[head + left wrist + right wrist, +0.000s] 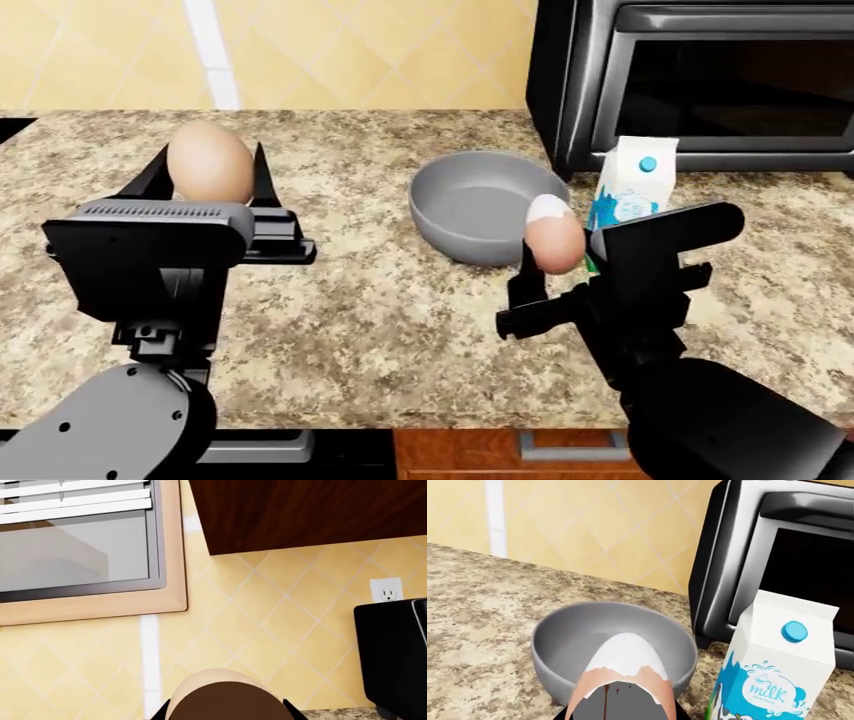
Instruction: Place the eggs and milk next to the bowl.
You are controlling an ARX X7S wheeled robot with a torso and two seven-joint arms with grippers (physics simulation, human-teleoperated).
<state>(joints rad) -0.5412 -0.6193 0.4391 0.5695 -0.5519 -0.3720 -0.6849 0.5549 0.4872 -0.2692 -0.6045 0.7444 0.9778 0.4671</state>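
While each hand grips an egg, the left hand [214,175] lifts its egg [210,160] well left of the bowl [467,205]; the right hand [558,262] holds its egg [554,240] at the bowl's rim, beside the milk [630,190] on the table [374,310].

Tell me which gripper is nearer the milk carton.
Right. The right gripper, holding an egg, is just beside the milk carton; the left gripper is far across the bowl.
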